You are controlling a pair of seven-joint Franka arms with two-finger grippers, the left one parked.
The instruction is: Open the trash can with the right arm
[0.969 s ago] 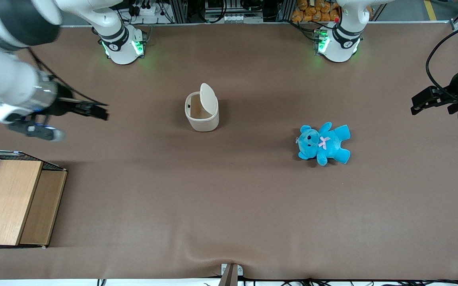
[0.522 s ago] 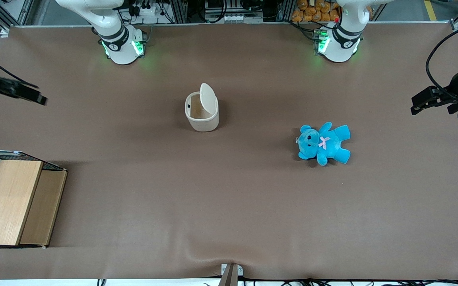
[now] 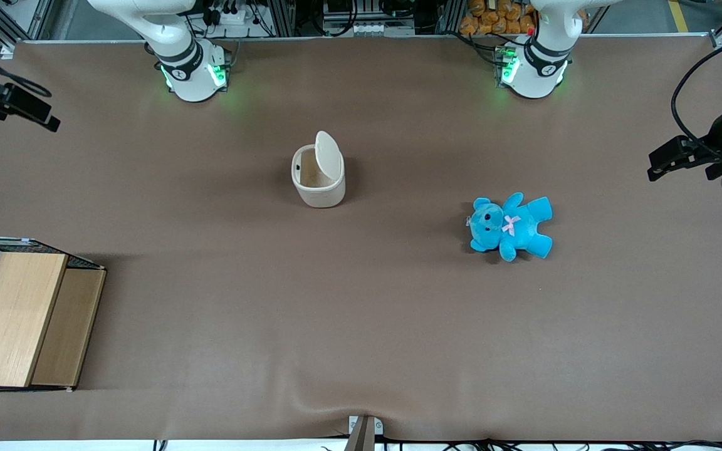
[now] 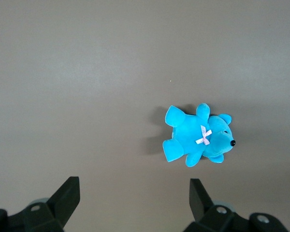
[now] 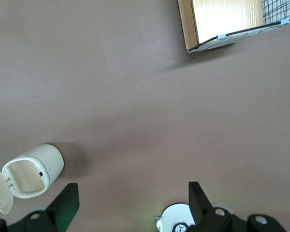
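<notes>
The trash can (image 3: 318,178) is a small cream-white bin standing near the middle of the brown table. Its flip lid (image 3: 328,153) is raised upright, so the inside shows. The right wrist view also takes in the trash can (image 5: 36,170) with its lid (image 5: 0,192) swung back. My right arm's gripper (image 3: 47,119) hangs high at the working arm's end of the table, well away from the can. It is open, with the fingers wide apart and nothing between them; the same gripper (image 5: 133,198) looks down on the table with the can and a box in view.
A wood-panelled wire-mesh box (image 3: 22,319) sits at the working arm's end, nearer the front camera; this box (image 5: 227,19) appears in the right wrist view too. A blue teddy (image 3: 510,225) lies toward the parked arm's end; the left wrist view looks down on the teddy (image 4: 198,135). The arm bases stand at the table's back edge.
My right arm has drawn back from the table's middle toward its own end and farther from the front camera. The can and its raised lid have not moved.
</notes>
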